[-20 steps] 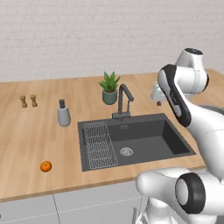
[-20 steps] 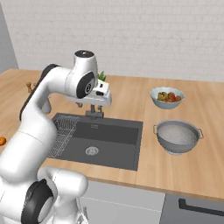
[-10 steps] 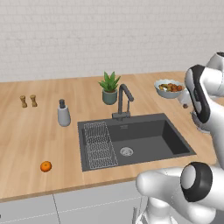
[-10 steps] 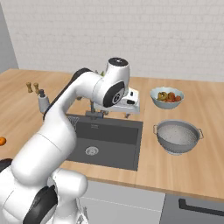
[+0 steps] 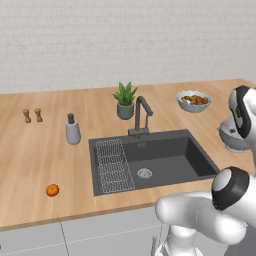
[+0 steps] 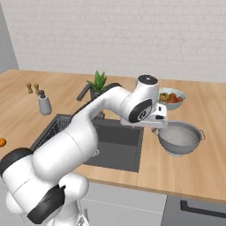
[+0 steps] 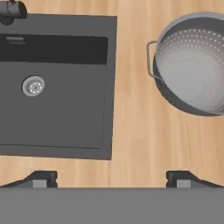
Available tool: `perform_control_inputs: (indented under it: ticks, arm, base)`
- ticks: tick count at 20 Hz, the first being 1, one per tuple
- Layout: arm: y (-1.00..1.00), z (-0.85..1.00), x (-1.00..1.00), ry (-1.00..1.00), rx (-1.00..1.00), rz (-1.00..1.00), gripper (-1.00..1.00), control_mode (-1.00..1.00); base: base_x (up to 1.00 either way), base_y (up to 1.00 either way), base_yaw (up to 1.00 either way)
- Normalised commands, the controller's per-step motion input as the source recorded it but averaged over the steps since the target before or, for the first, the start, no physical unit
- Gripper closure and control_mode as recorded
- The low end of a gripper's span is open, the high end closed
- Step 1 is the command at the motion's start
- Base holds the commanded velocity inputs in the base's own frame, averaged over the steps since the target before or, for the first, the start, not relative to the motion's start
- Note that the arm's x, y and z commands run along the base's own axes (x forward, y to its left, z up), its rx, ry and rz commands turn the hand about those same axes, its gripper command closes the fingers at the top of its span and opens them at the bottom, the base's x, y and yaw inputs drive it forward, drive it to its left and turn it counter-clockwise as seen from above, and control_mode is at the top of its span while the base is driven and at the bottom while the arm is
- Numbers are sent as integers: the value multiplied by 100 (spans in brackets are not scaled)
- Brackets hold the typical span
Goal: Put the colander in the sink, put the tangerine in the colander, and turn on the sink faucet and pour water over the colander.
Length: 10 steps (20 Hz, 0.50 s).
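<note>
A pale wood tabletop (image 5: 40, 150) runs below a white brick wall (image 5: 125, 40). The gripper (image 7: 111, 178) hangs wide and empty over bare wood, the sink (image 7: 57, 83) at ten o'clock and the colander (image 7: 194, 65) at two o'clock in the hand view. The tangerine (image 5: 52, 190) lies at the sink's eight o'clock in the left base view.

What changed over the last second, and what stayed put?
The arm swung from above the sink rightward toward the colander; its open claw now hangs over the counter between them, holding nothing. Colander, tangerine and faucet haven't moved.
</note>
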Motion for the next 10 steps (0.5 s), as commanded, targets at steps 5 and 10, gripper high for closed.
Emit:
perform_control_inputs:
  ticks: [5, 10]
  arm:
    - [-38, -76, 17, -9, -15, -6, -100, -100]
    - [-22, -45, 39, -7, 0, -6, -100, -100]
  base:
    - [0, 0, 0]
    - [0, 0, 0]
